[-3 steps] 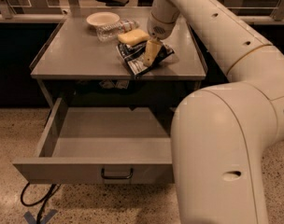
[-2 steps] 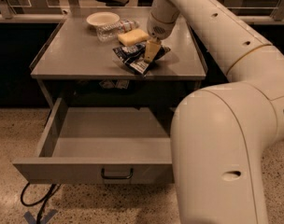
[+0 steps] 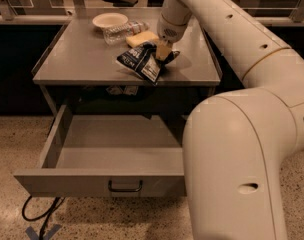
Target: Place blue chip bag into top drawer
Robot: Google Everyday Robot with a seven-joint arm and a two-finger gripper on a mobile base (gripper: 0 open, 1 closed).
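While over table (image 3: 82, 59), fingers (image 3: 163, 51) pinch blue chip bag (image 3: 141, 64).

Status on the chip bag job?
Done: the top drawer stands pulled open. In hand: the gripper is down at the blue chip bag, which lies on the tabletop near the yellow sponge. Left: lift the bag, carry it over the drawer, drop it in.

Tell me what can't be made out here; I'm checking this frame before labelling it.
Camera view:
- Chip bag: right end hidden under the tool, which sits on it on the table.
- Drawer: right part hidden behind the robot's arm.
- Floor cable: upper end hidden behind the drawer front.
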